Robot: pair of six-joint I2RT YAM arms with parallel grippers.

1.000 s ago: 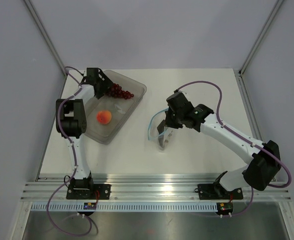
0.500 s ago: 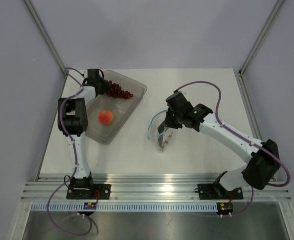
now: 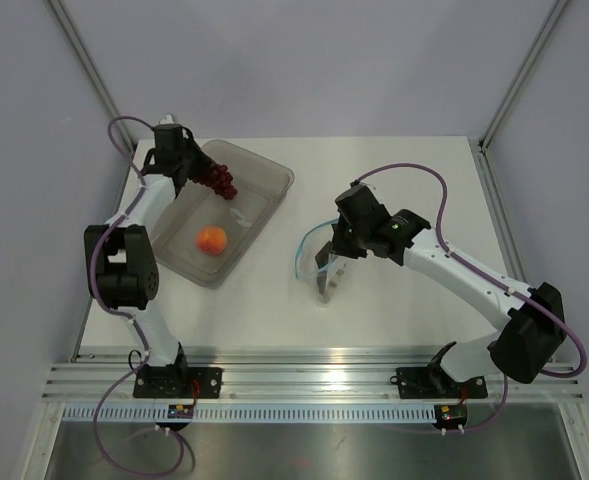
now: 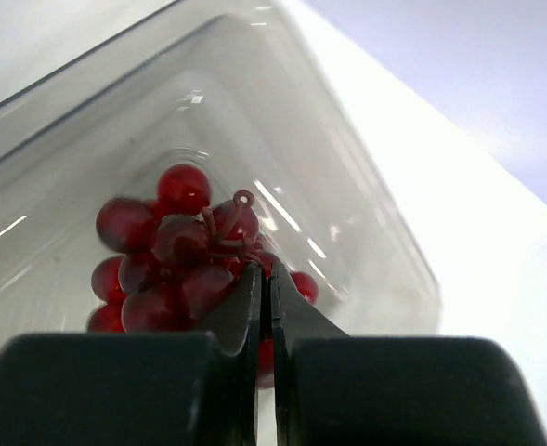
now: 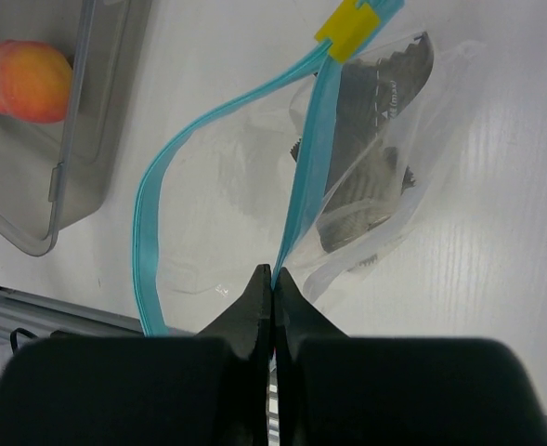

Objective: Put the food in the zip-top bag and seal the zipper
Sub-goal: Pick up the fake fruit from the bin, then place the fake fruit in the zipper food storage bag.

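The left pincer (image 4: pixel 262 279) is closing down to a hairline gap on the stem of the bunch of grapes (image 4: pixel 175 255), at the far left corner of the translucent tray (image 3: pixel 284 178). The dark red fruit is hanging just beyond the fingertips and inside the tray's sloping walls; whether it is clearing the floor cannot be told. The peach (image 3: pixel 211 240) is sitting alone in the tray's middle, well apart from the grapes and nearer the camera.

Across a band of white tabletop (image 3: pixel 394 170), the right pincer (image 5: pixel 273 279) is pinching one side of the zipper (image 5: pixel 303 177) with its fingers fully together, gripping the strip at the edge of the zip-top bag (image 5: pixel 412 200). The other side of the teal strip is bowing away to the left, leaving the mouth gaping toward the tray. A yellow tab (image 5: pixel 352 20) is marking the zipper's end. The bag's crinkled body is resting on the tabletop, right of the tray's near corner and not touching it.
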